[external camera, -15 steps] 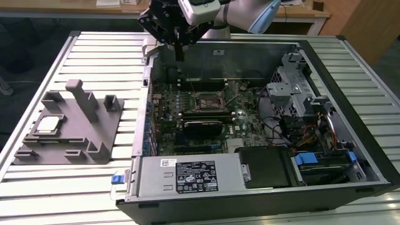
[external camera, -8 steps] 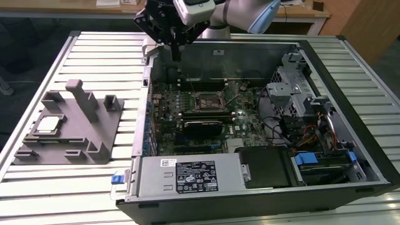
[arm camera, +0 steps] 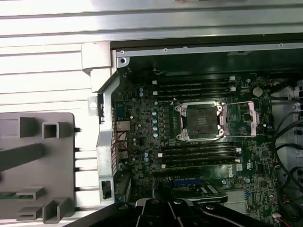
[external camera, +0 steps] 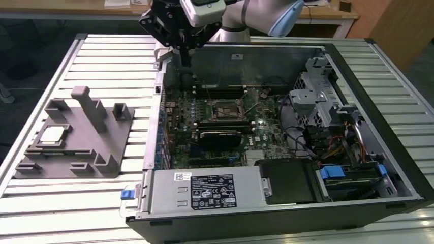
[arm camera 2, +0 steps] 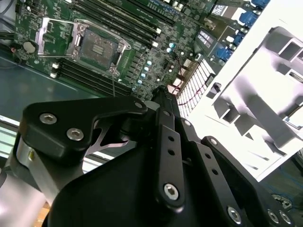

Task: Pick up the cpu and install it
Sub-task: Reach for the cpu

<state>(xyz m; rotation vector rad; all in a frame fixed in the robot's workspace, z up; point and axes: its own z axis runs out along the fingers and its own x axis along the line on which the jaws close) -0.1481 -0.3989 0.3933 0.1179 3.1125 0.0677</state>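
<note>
the claw (external camera: pixel 184 60), fingers pressed together and empty, hangs over one edge of the open computer case (external camera: pixel 271 61). the cpu (external camera: pixel 53 133) lies well apart from it on the grey fixture (external camera: pixel 95 152), not yet picked up. the socket (external camera: pixel 226 109), nearer the claw, stands open and empty.

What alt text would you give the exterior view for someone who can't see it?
A robot arm's claw hangs over the far corner of an open computer case, above its motherboard. The cpu lies on a grey fixture on the slatted table at the exterior view's left, apart from the claw.
</note>
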